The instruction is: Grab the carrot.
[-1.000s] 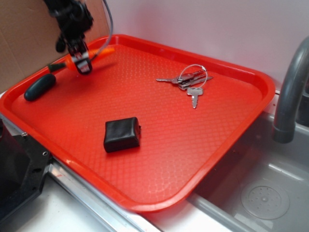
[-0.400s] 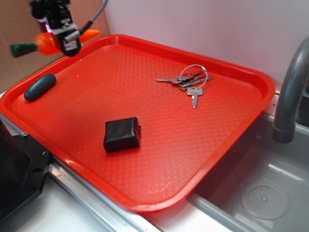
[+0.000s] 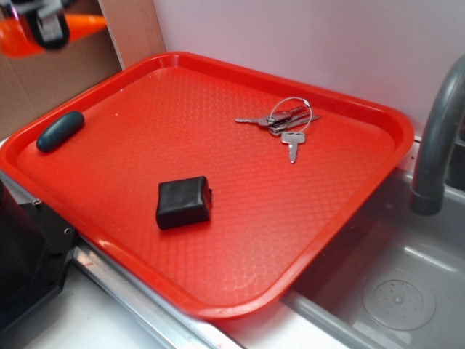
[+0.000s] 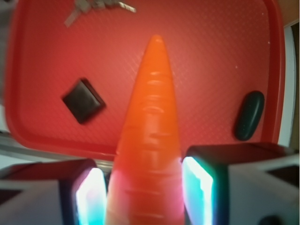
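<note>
The glossy orange carrot (image 4: 151, 126) fills the middle of the wrist view, its pointed tip aimed away over the red tray (image 4: 211, 56) far below. My gripper (image 4: 145, 197) is shut on the carrot's thick end, one lit pad on each side. In the exterior view the carrot (image 3: 83, 27) hangs at the top left corner, above and beyond the tray's (image 3: 290, 218) far left rim, held by the gripper (image 3: 45, 27), which is mostly cut off by the frame edge. The carrot's stem end is out of view.
On the tray lie a dark teal oblong thing (image 3: 59, 131) at the left edge, a black square block (image 3: 184, 202) near the middle and a bunch of keys (image 3: 283, 123) at the back. A sink (image 3: 392, 283) with a grey faucet (image 3: 436, 138) lies to the right. Cardboard (image 3: 43, 80) stands behind.
The gripper has risen up and to the left with the carrot, from just above the tray's back left corner to the top left edge of the exterior view.
</note>
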{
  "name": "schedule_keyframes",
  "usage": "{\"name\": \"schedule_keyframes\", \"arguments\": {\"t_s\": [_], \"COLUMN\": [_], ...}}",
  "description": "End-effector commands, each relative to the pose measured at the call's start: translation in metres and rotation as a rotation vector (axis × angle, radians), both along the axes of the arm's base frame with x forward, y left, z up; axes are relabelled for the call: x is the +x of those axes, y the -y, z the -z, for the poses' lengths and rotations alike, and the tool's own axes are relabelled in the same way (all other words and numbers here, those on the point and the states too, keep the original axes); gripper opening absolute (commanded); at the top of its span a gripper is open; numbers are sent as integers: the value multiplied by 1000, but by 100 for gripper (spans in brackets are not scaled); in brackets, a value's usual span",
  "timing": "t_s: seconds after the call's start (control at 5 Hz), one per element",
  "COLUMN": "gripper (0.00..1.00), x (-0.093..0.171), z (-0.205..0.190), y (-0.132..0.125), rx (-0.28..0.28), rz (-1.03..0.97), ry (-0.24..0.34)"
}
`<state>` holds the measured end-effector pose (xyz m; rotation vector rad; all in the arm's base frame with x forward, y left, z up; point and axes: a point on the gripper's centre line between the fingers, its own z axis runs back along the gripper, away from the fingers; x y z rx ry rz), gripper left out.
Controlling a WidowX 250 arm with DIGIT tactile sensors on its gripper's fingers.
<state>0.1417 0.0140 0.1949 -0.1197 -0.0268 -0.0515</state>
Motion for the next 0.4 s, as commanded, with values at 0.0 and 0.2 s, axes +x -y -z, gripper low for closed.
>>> {"name": "schedule_keyframes", "arguments": {"t_s": [0.0,0.2], "gripper": [0,0], "x": [39,43], "z": [-51,-51], "y": [4,-3], "rx": [-45,-51], "rz": [33,23], "ry": [77,67]}}
